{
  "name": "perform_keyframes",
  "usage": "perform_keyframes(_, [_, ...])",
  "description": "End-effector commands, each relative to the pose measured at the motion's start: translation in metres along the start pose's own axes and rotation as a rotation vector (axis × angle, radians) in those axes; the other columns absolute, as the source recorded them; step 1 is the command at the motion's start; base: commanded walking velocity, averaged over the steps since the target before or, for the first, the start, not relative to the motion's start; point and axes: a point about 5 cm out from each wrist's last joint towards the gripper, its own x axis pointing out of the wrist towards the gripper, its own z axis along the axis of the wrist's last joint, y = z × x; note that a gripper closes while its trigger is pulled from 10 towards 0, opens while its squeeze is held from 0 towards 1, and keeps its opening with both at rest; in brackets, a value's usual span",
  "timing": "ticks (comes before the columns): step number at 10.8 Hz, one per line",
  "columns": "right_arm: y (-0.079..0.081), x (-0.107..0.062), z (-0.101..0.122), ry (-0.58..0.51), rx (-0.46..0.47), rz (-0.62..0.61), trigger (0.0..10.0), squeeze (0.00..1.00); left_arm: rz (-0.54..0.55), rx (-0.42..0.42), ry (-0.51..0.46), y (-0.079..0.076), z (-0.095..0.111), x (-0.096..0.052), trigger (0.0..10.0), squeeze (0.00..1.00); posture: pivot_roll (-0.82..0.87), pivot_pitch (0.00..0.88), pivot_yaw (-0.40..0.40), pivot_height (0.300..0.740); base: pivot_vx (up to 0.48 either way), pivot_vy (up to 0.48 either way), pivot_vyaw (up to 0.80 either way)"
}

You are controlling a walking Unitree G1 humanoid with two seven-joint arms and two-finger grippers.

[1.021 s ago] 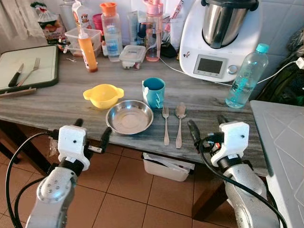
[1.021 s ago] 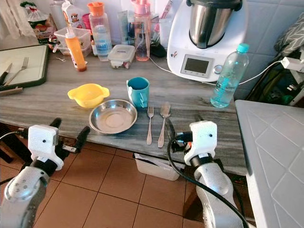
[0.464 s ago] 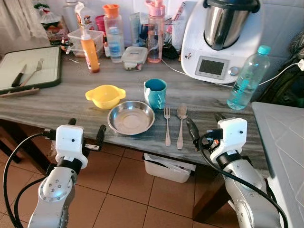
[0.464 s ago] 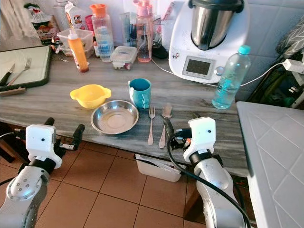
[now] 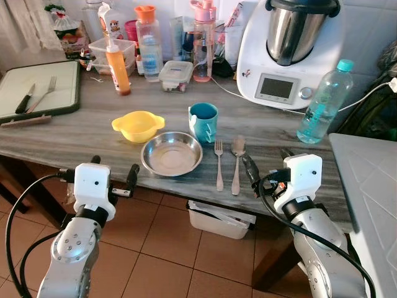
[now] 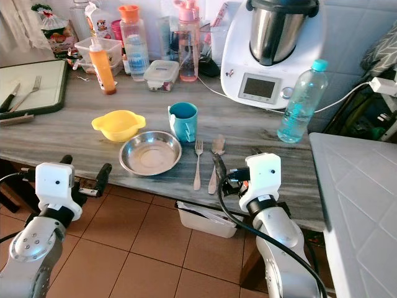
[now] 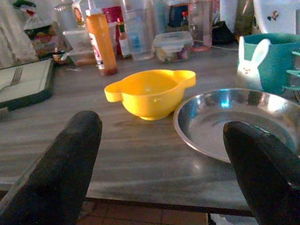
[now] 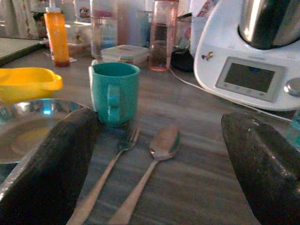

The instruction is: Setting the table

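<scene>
Five pieces are laid: plate, bowl, cup, fork, spoon. Left gripper and right gripper are held wide, empty.

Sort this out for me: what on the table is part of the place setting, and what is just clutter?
Place setting: steel plate, yellow bowl, teal mug, fork, spoon.

Clutter: food processor, water bottle, orange sauce bottle, lidded container, pink bottle, cutting board.
</scene>
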Motion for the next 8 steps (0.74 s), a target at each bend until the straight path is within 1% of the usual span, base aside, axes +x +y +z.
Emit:
perform_keyframes(1, [0.0002,0.0021,0.0004,0.002,-0.003,0.005,10.0,0.00,-0.001,-0.002,0.013,0.0003,-0.0010,0.0009,10.0,0.00,0.09,0.018,0.015,0.740,0.000,0.285,0.00])
perform_keyframes(4, [0.0002,0.0026,0.0002,0.003,-0.007,0.005,10.0,0.00,-0.007,-0.002,0.015,-0.0011,-0.0011,0.0017,10.0,0.00,0.09,0.020,0.014,0.740,0.000,0.375,0.00])
perform_keyframes(8, [0.0017,0.0034,0.0006,0.002,-0.014,0.014,10.0,0.00,-0.016,-0.002,0.021,-0.0029,-0.0020,0.0007,10.0,0.00,0.09,0.025,0.014,0.740,0.000,0.480,0.00])
